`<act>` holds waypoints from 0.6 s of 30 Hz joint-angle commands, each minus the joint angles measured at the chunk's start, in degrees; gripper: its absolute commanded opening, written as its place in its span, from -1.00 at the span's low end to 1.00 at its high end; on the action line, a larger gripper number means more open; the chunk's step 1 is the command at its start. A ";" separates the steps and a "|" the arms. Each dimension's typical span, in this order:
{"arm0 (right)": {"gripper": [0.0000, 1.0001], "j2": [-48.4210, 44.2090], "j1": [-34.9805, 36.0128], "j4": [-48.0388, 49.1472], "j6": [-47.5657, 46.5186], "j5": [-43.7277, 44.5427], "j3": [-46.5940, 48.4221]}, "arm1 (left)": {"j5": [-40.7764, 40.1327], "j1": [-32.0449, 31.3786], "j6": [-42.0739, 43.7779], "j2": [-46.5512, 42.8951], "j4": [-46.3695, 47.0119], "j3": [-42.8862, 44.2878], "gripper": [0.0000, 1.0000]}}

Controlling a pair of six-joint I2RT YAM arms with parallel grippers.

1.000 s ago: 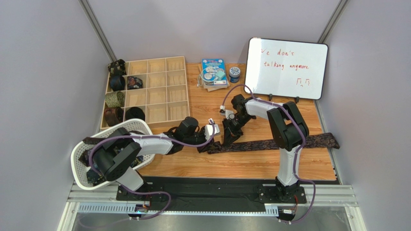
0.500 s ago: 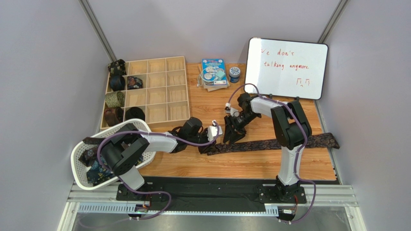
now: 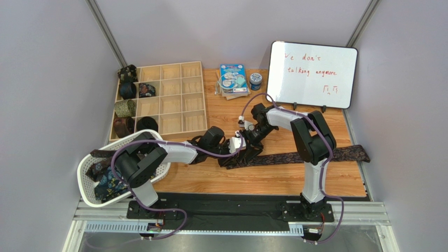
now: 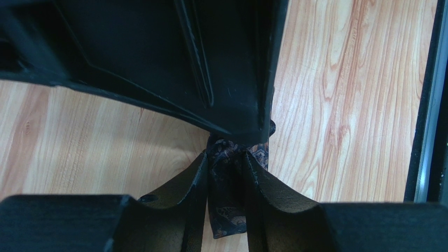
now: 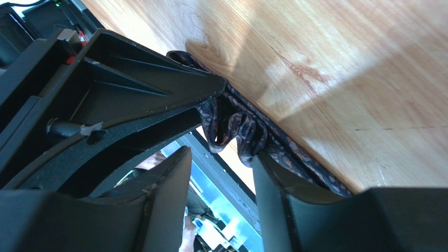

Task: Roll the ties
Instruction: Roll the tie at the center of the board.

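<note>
Left hand (image 4: 225, 163) partly open around tie (image 4: 227, 218) end | right hand (image 5: 221, 157) spread, tie bunched at fingertips

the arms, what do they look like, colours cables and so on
Both the left arm and right arm have white links with bulky black joints, a purple cable looping along each. The left end effector and right end effector are black with two wedge-shaped fingers.

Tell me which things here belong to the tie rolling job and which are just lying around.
Job: long tie, between the left claw's parted fingers; rolled ties in the wooden tray; loose ties in the white basket.
Lying about: whiteboard; blue packet; small jar.
</note>
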 commanded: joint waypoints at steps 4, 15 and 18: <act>-0.52 1.85 0.61 1.01 0.90 4.26 1.23 | -1.09 -0.51 2.10 1.34 -2.70 1.68 -0.24; -1.00 4.04 0.43 0.92 -0.77 11.12 -0.53 | 4.17 2.04 1.92 -8.15 0.46 -4.56 0.46; -1.00 4.48 0.43 1.09 -0.68 11.74 -0.44 | 4.70 2.13 3.42 -8.07 0.81 -5.53 0.47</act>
